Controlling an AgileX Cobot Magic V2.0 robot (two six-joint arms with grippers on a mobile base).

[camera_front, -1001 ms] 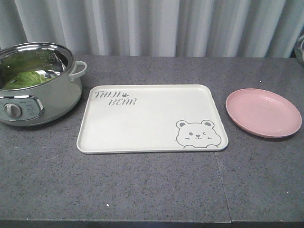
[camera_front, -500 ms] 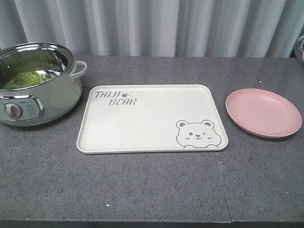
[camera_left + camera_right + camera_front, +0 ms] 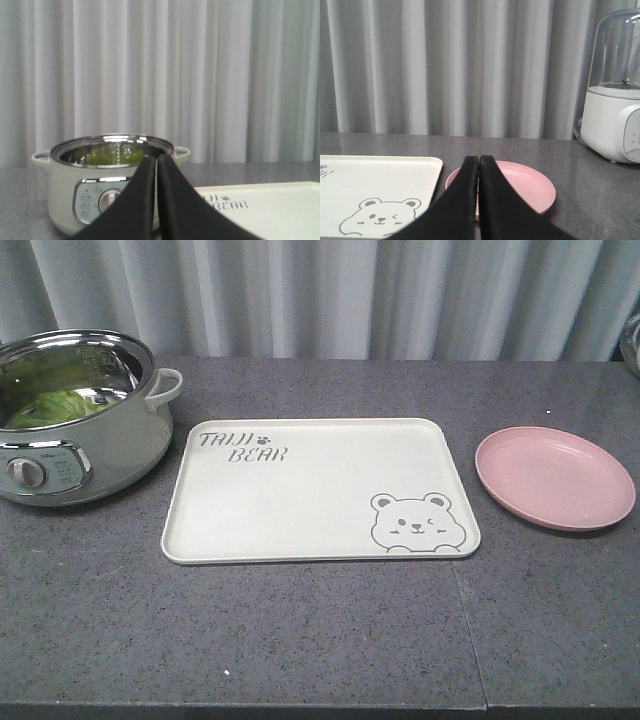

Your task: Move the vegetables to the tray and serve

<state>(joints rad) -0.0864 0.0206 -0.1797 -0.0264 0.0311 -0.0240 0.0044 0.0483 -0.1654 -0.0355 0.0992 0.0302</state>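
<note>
Now, about the lettuce leaf [image 3: 55, 405]: lies inside the pale green pot [image 3: 100, 455] at the left end of the grey table [image 3: 300, 640], shows only partly behind the shiny rim. About the tray [image 3: 310, 490]: sits flat in the middle of the table, near the pot but not touching it, shows grey lettering and a winking bear face. To its right, apart from it, a round pink plate [image 3: 555, 480]. About the left gripper [image 3: 156, 159]: appears only in the left wrist view, has both black fingers pressed together with nothing between, points toward the pot. About the right gripper [image 3: 479, 159]: has its fingers together too, grips nothing, points at the pink plate, with the tray at its left. Farther right on the table, a white appliance with a clear dome [image 3: 615, 100]. Behind everything, a grey curtain [image 3: 350, 290].
</note>
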